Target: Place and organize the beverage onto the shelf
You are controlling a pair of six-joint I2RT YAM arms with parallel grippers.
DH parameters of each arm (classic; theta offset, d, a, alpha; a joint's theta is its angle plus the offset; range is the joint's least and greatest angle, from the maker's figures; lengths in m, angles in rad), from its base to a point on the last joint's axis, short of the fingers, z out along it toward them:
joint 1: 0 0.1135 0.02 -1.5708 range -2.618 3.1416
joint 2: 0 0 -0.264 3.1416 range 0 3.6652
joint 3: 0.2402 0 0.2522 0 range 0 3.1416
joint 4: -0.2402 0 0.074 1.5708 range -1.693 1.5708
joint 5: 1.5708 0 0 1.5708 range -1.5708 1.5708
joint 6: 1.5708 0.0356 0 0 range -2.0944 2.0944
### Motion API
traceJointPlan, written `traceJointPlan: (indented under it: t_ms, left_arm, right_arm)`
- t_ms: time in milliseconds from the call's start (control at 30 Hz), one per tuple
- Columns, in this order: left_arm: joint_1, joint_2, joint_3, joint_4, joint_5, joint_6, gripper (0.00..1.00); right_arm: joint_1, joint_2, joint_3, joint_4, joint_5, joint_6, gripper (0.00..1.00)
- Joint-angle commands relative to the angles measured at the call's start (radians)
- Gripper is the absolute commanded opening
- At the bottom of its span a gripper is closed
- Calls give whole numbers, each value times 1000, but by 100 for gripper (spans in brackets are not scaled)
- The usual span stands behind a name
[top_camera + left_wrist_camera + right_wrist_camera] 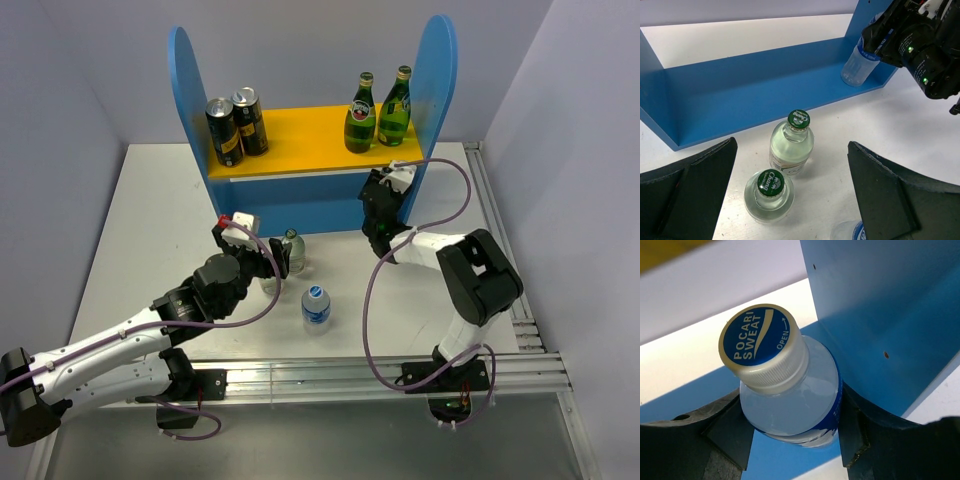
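We have the right gripper (790,435) clamped on a water bottle (785,390) at the lower level of the shelf (290,190), right end, toward the bench's far right corner. We'd set it upright, snug to the side panel (440,70), then let go and back straight out. The left gripper (792,192) hangs wide open over two squat bottles (791,142) mid-bench.

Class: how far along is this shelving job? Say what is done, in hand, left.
Done: two green glass bottles and two dark cans on the shelf, upper board. In hand: the right claw grips a Pocari Sweat bottle at the lower level's right end. Left: two squat bottles under the open left claw and one water bottle on the table.
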Motion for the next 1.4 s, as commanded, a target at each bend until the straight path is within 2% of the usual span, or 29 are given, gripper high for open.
traceJointPlan:
  t_ms: [0,67,133,200,600,833,967,1133,1267,1367]
  left_arm:
    - [-4,0,-2,38,-11,0,100]
    - [-4,0,-2,38,-13,0,99]
    - [-4,0,-2,37,-14,0,99]
    - [-4,-2,-2,38,-14,0,99]
    - [-4,3,0,32,-20,-6,99]
    - [-4,-5,9,-1,-22,-26,99]
    - [-4,-28,0,-1,-25,-36,99]
    - [-7,-28,17,-40,24,-50,99]
    - [-49,-48,-20,-61,76,-76,99]
    - [-109,-91,-74,-49,168,-88,99]
  right_arm:
    - [-10,19,64,162,55,12,0]
    - [-8,24,84,113,55,29,0]
    - [-10,14,84,97,51,32,40]
    - [-8,1,67,114,34,26,99]
    - [-6,-132,-34,56,0,40,100]
    - [18,-305,-138,-76,20,110,100]
    - [49,-398,-201,-79,5,98,100]
    - [78,-540,-229,-247,21,162,100]
    - [186,-693,-287,-386,70,233,100]
    - [281,-799,-307,-495,110,252,100]
